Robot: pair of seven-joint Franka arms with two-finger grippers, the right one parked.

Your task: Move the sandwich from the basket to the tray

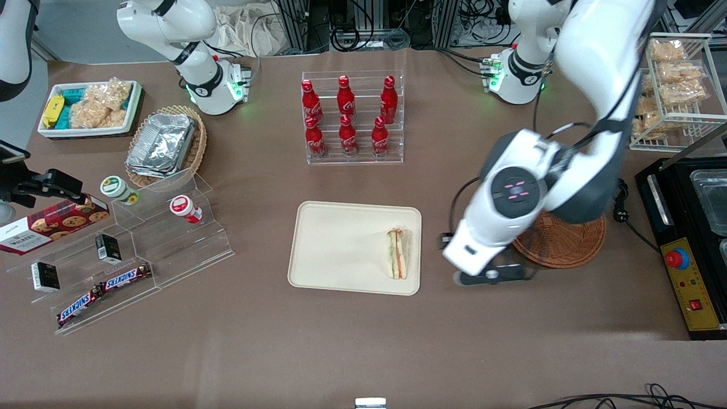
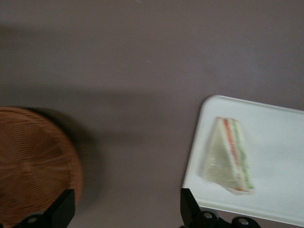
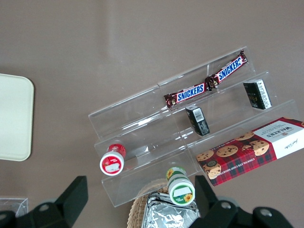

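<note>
The sandwich [image 1: 397, 253] lies flat on the tray [image 1: 341, 244], close to the tray's edge that faces the working arm's end of the worktop [image 1: 363, 352], with its striped orange and green filling edge showing. The basket [image 1: 568, 241] sits on the worktop beside the tray, toward the working arm's end, partly covered from the front by the arm. The gripper [image 2: 126, 209] hangs above the bare worktop between the basket [image 2: 33, 161] and the tray [image 2: 280, 137], with its fingers [image 2: 61, 209] spread wide apart and nothing between them. The sandwich [image 2: 228, 156] is apart from the gripper, still in its clear wrap.
</note>
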